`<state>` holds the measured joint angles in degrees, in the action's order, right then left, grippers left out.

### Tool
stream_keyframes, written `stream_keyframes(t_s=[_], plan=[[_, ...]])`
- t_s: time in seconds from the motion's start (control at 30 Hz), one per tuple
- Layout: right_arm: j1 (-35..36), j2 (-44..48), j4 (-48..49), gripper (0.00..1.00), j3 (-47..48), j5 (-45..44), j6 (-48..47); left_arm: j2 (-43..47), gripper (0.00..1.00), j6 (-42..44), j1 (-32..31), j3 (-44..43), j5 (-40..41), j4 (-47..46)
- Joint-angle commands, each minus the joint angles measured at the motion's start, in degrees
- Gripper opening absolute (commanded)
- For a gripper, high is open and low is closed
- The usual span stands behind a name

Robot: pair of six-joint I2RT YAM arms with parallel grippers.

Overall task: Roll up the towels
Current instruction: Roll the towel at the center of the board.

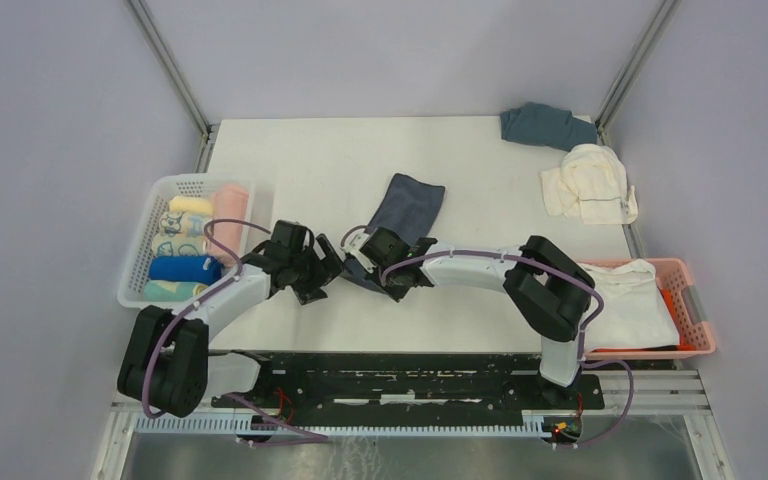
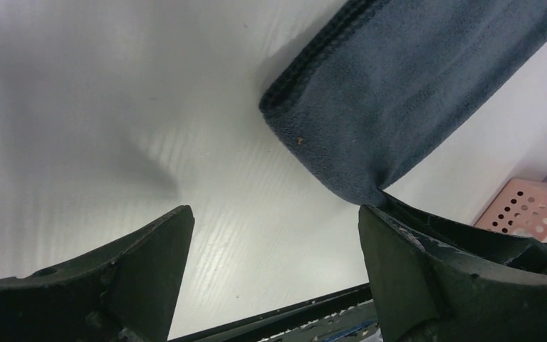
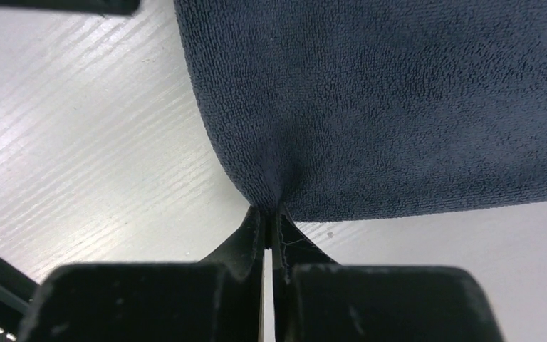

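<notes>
Near corner of the slate-blue towel (image 1: 408, 205) is being pinched by the right hand (image 3: 271, 217), its fingers clamped together on the cloth. The rest is lying flat in the middle of the worktop (image 1: 290, 160). The left hand (image 2: 271, 228) is being held apart and empty, just beside that edge. Step judged: the roll is being started. Next move: the near edge likely needs gripping by both hands and turning over evenly.

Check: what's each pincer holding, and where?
Right pincer pinches the slate-blue terry cloth towel at its near edge, by a corner. Left pincer is open, holding nothing.
</notes>
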<state>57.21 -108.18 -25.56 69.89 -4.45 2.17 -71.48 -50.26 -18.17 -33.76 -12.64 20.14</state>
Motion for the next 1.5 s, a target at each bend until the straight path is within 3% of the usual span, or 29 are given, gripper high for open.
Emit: stream_keyframes(t_s=[0.0,0.5,0.77,0.83,0.97,1.17,1.47], plan=[[-0.89,4.02,3.53,0.02,-1.48,5.04,3.06,-2.41,0.91,-8.05,-2.75,-0.29,-0.15,-7.07],[-4.07,8.09,10.94,0.02,-7.51,12.57,8.82,-12.66,0.65,-10.95,-5.22,-3.54,5.22,-9.23],[-4.21,9.58,13.32,0.04,-10.64,14.39,9.25,-14.81,0.39,-8.72,-5.21,-6.18,9.18,-6.04],[-4.20,9.89,14.21,0.08,-11.38,14.48,9.01,-14.53,0.29,-8.50,-5.21,-6.54,9.52,-5.55],[-3.92,10.46,14.68,0.28,-11.37,12.21,7.49,-14.02,0.08,-8.90,-5.36,-7.19,8.38,-5.29],[-1.31,12.32,16.56,0.50,-10.24,6.70,3.78,-13.27,0.05,-10.19,-5.81,-7.67,7.73,-4.55],[3.03,6.58,16.16,0.53,-7.29,2.12,0.99,-13.96,0.05,-10.80,-5.87,-8.30,6.70,-3.91]])
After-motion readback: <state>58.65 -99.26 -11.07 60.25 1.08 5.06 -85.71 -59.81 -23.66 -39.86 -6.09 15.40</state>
